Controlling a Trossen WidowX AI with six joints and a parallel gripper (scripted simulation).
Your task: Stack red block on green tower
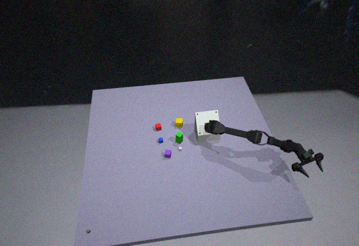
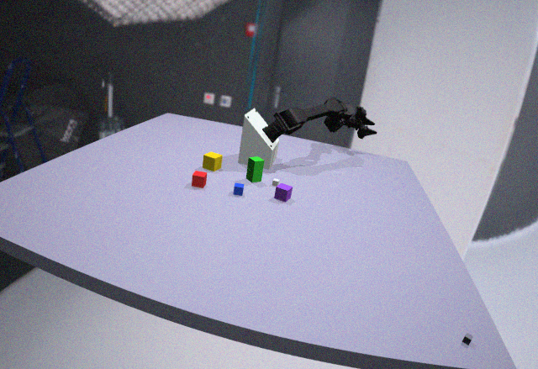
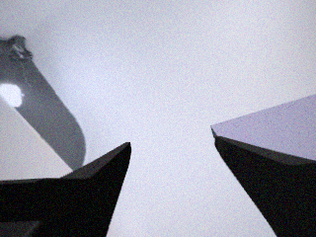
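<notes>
The gripper (image 1: 311, 165) is being held with its fingers spread wide apart and nothing gripped between them, out past the edge of the lavender table (image 1: 145, 203). The red block (image 1: 158, 126) is being left on the table, well apart from the fingers, beyond the white base (image 1: 206, 124). The green tower (image 1: 179, 137) is being kept upright, near the red block, between it and the fingers.

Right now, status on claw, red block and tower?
Claw open, empty, past table edge. Red block on table, untouched. Green tower upright. Yellow block nearby.
</notes>
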